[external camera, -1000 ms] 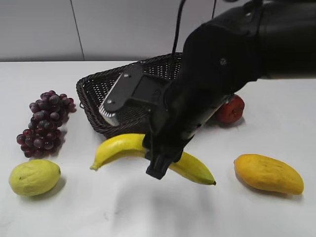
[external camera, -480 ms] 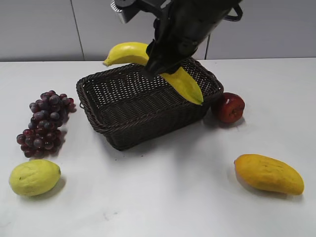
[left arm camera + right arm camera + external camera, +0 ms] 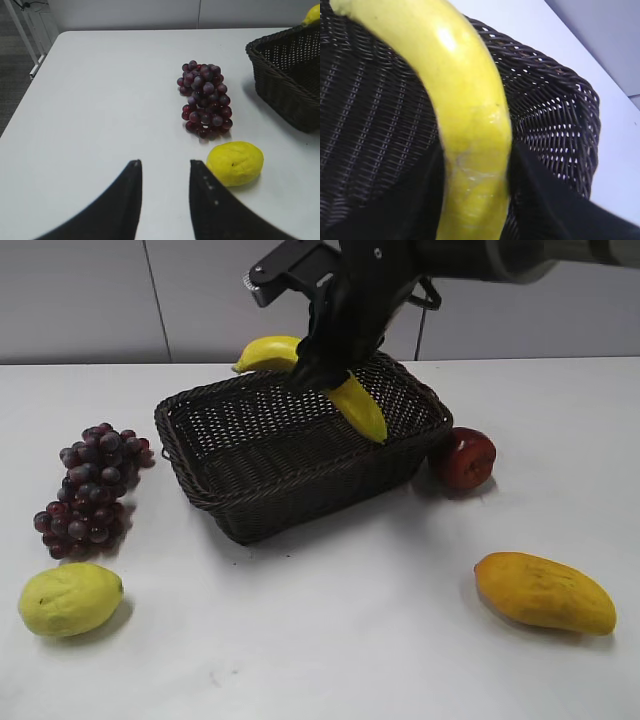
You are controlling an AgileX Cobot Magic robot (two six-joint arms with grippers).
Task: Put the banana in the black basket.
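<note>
Surface: a plain white table [image 3: 330, 660], matte, running back to a pale grey wall.
Centre, toward the back: the black basket [image 3: 290, 495], dark woven wicker, standing directly on the tabletop, turned at an angle to the table's edge.
Left of the basket: a bunch of dark red-purple grapes [image 3: 92, 488], lying near the basket's left end but apart from it.
Front left: a yellow-green lemon [image 3: 68, 598], just in front of the grapes.
Right of the basket: a red apple [image 3: 465, 459], close against the basket's right corner; contact cannot be told.
Front right: an orange-yellow mango [image 3: 543, 591], lying lengthwise, well apart from the rest.
</note>
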